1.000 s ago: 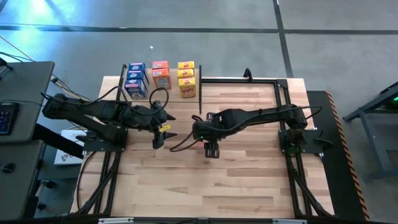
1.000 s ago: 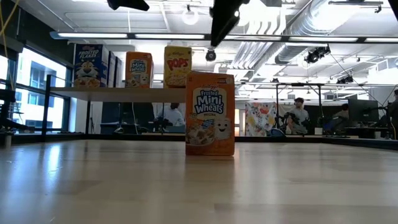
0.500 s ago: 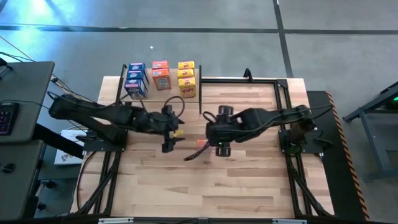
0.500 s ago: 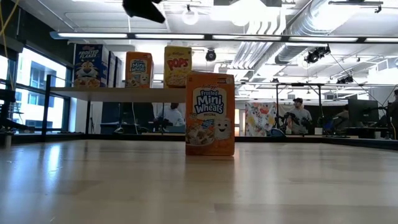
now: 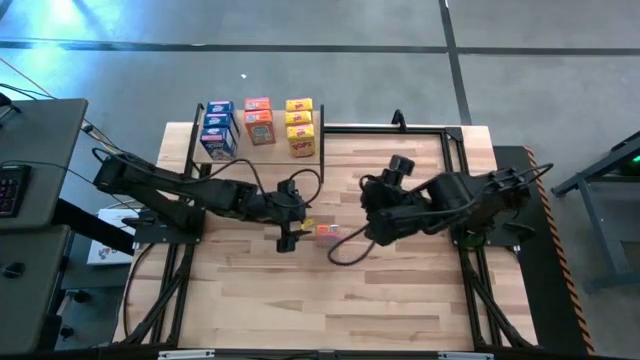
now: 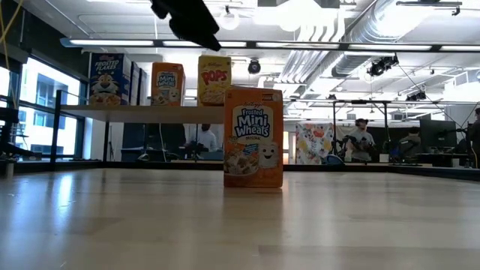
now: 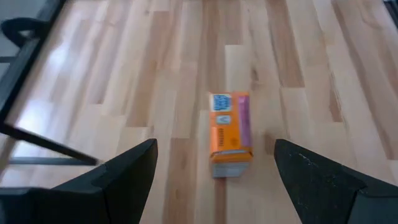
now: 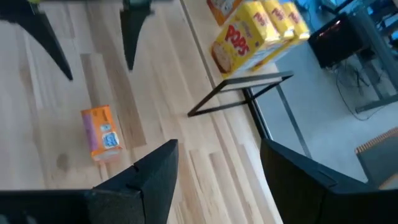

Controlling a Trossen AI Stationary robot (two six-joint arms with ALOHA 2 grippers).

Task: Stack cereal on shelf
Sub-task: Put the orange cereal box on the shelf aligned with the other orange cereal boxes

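Your left gripper (image 7: pixel 214 171) hovers spread wide over the orange Frosted Mini Wheats box (image 7: pixel 230 134) standing mid-table, nothing blocking it. Your right gripper (image 8: pixel 217 171), parted and empty, sits nearby. The shelf (image 5: pixel 262 150) holds eight boxes behind.

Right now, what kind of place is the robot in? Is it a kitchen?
Not a kitchen. It looks like a big lab or workshop: bare pipes and ducts on the ceiling, desks with people and screens behind the wooden table, and a grey concrete floor. The cereal boxes are just practice props.
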